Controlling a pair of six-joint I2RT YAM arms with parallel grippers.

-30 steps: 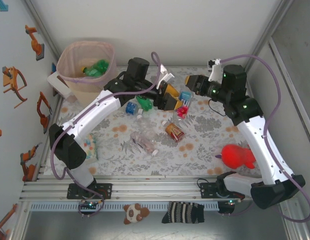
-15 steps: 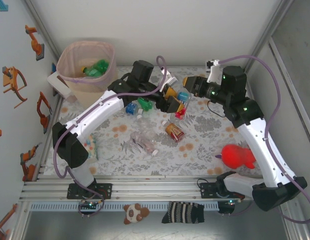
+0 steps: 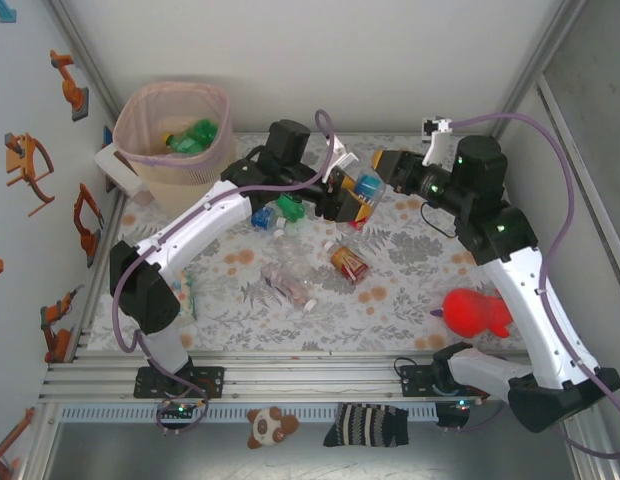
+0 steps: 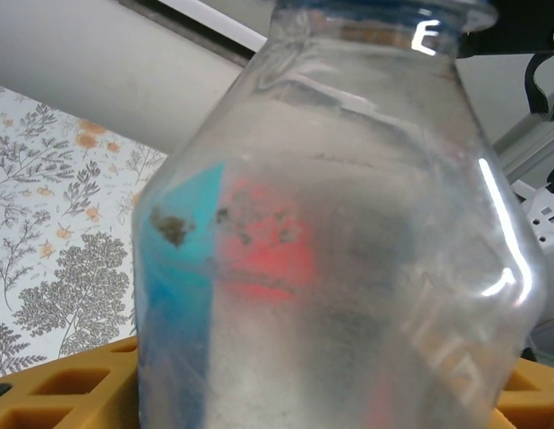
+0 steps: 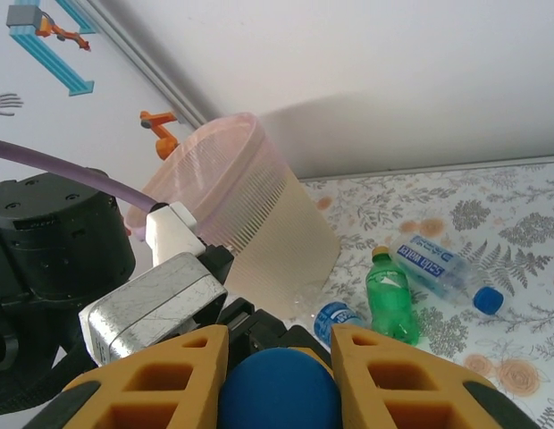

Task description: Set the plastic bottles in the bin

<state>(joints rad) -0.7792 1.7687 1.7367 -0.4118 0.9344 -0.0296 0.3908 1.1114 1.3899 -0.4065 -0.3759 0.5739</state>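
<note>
A: Where was the clear bottle (image 3: 362, 198) (image 4: 339, 232)?

B: Up off the floral tablecloth (image 3: 420, 270), between the two arms, toward the far middle of the table. The right gripper (image 3: 373, 178) (image 5: 279, 347) was clamped on its blue cap (image 5: 277, 389). In the wrist view the cap sat wedged between both yellow fingers.

A: And the left gripper (image 3: 347, 195) (image 4: 331, 393)?

B: Its yellow fingers (image 4: 54, 389) stood on either side of the bottle's body, which carried a blue and red label. Whether they were pressing on it, I couldn't tell.

A: The bin (image 3: 178, 172) (image 5: 259, 214)?

B: Pale pink and upright in the far left corner, well apart from the held bottle. A green bottle (image 3: 195, 135) lay inside it.

A: What lay on the table?

B: A second green bottle (image 3: 288, 207) (image 5: 390, 299) and a blue-labelled bottle (image 3: 262, 215) (image 5: 438, 268) lay just left of the grippers. A copper-coloured bottle (image 3: 348, 262) with a red label lay nearer the arms' bases, with a crumpled clear bottle (image 3: 288, 282) beside it. A red plush toy (image 3: 477, 312) sat near the right edge.
</note>
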